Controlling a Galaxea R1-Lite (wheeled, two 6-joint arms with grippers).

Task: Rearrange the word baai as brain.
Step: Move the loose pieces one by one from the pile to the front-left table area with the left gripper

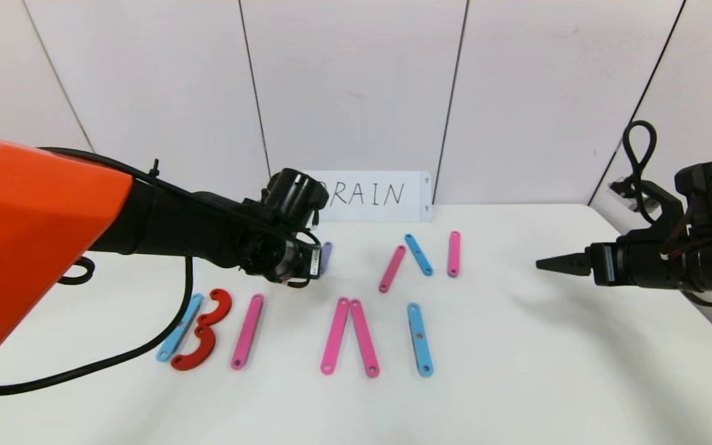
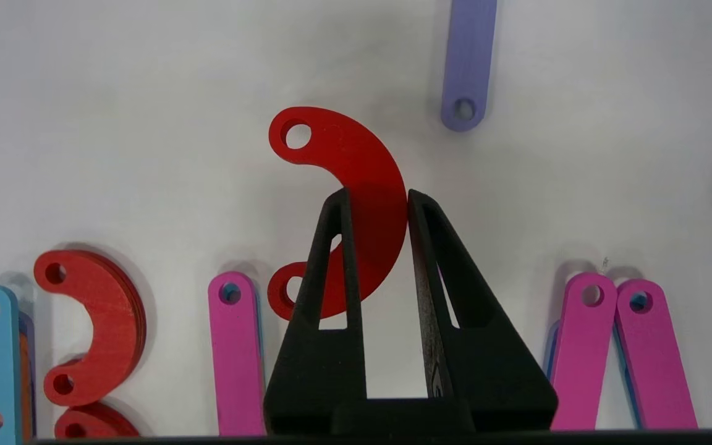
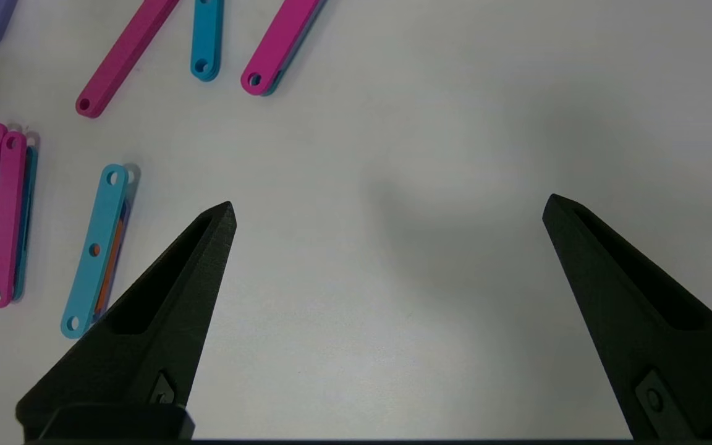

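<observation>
My left gripper (image 2: pixel 376 194) is shut on a red C-curve (image 2: pixel 343 148) and holds it above the table, between the pink bar (image 2: pixel 235 352) and the pair of pink bars (image 2: pixel 584 352). In the head view the left wrist (image 1: pixel 288 247) hides that curve. On the table lie a blue bar (image 1: pixel 180 327), two red C-curves (image 1: pixel 207 330), a pink bar (image 1: pixel 247 330), two pink bars meeting at the top (image 1: pixel 350 337) and a blue bar (image 1: pixel 419 339). A short purple bar (image 1: pixel 326 256) lies just beyond the left wrist. My right gripper (image 1: pixel 547 264) is open and empty at the right.
A pink bar (image 1: pixel 392 268), a blue bar (image 1: pixel 418 254) and a pink bar (image 1: pixel 453 253) lie farther back. The white card (image 1: pixel 371 194) with handwritten BRAIN stands against the wall. The table's right edge (image 1: pixel 702 321) is under the right arm.
</observation>
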